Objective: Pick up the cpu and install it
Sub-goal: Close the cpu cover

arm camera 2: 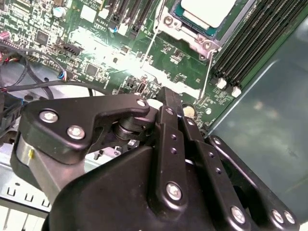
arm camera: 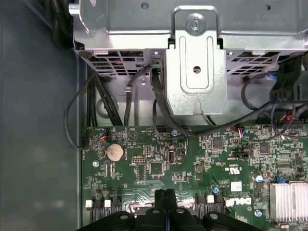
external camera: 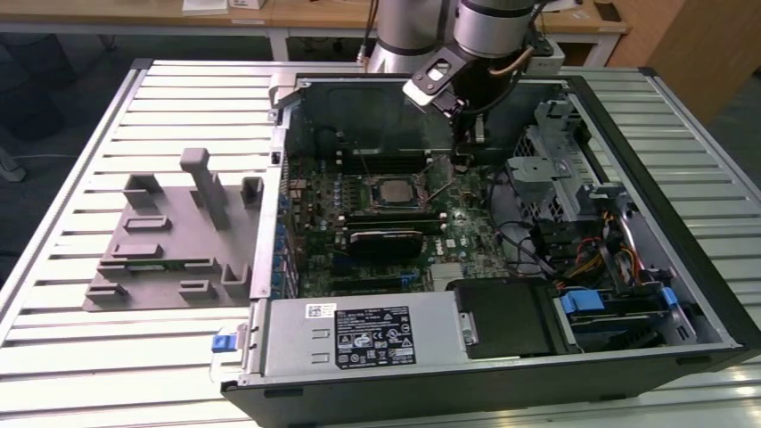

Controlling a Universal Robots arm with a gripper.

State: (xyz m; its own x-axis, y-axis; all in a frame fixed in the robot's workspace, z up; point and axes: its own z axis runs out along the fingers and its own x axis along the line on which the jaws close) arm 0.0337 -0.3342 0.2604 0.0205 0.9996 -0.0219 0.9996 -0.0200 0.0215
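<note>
Black gripper [arm camera: 166, 194] fingers sit pressed together with nothing between them, hanging over the green motherboard [arm camera: 159, 159] inside the open computer case [external camera: 356, 111]. Apart from the gripper, the cpu [arm camera 2: 208, 10] lies flat in its socket on the motherboard, silver top up. It sits beside the memory slots [arm camera 2: 250, 43], toward the exterior view's left of the gripper.

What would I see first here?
A big open computer case lies on the slatted table, its green board showing. A robot arm reaches down into it, gripper shut. The shiny cpu sits in the middle of the board.
</note>
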